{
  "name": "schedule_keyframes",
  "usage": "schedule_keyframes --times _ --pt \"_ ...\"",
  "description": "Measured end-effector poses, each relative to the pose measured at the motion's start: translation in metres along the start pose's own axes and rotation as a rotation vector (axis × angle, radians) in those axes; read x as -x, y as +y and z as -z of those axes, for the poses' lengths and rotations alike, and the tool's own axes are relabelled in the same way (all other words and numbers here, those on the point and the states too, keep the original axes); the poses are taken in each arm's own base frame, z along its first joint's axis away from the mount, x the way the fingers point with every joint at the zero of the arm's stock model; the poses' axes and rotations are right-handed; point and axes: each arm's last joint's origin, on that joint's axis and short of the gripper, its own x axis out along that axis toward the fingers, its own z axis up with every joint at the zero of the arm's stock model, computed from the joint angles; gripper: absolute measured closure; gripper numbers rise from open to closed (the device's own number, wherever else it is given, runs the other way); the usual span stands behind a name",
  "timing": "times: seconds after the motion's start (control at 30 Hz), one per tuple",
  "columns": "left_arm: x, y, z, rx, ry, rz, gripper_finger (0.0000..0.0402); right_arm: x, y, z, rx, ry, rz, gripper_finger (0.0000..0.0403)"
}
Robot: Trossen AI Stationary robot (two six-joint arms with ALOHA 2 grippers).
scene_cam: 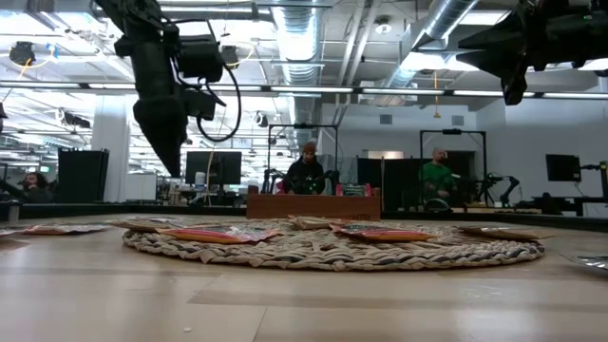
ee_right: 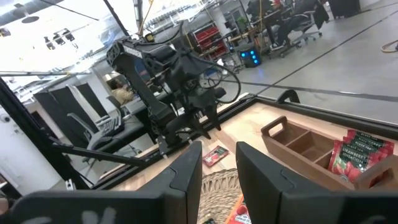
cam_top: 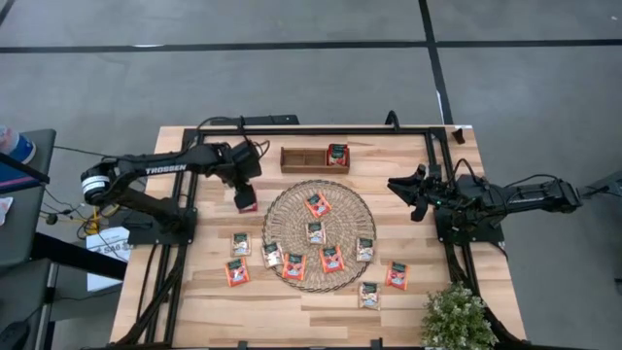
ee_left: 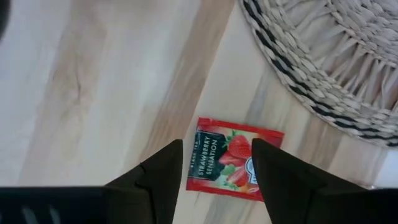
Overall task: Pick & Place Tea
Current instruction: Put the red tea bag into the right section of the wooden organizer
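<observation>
Hovering: my left gripper (ee_left: pixel 216 180) hangs above a red strawberry sachet (cam_top: pixel 247 200) on bare bench, between the woven mat (cam_top: pixel 362 206) and my left arm's base.
Left claw state: jaws partly open, nothing between them; the sachet lies flat below the gap, printed face up, just off the mat's rim.
Why there: looks like a straight-down pick line-up, one finger (ee_left: pixel 160 180) on each side of the packet.
Right gripper (ee_right: pixel 216 169): parked high over the right side of the bench, fingers partly apart, holding nothing.
Tea, stowed: several red sachets stand in the right compartment of the wooden tray (cam_top: pixel 301 159) near the bench's far edge.
Tea, on mat: six sachets, red and pale, lying flat.
Tea, off mat: two on the mat's left side toward the near edge, two more toward the near right, by the potted plant (cam_top: pixel 457 317).
Progress, my read: early, most tea not yet in the tray.
Risk: flat packet on flat wood, fingers may skate over it.
</observation>
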Motion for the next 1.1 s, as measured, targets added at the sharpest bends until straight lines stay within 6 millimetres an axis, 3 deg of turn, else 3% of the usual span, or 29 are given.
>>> schedule_keyframes --times 0.2,0.57,0.93,1.1 --pt "-0.005 0.004 0.001 -0.055 0.02 0.043 0.0216 0.0 0.0 0.0 0.0 0.0 0.0 0.0312" --pt "-0.048 0.005 0.001 -0.107 0.19 0.092 0.0216 0.0 0.0 0.0 0.001 0.0 0.0 0.0312" --pt "-0.052 0.007 -0.003 -0.119 0.164 0.061 0.0216 0.0 0.0 0.0 0.003 0.002 0.001 0.0312" --pt "-0.056 0.009 0.005 -0.122 0.235 0.055 0.0216 0.0 0.0 0.0 0.003 0.003 0.002 0.0312"
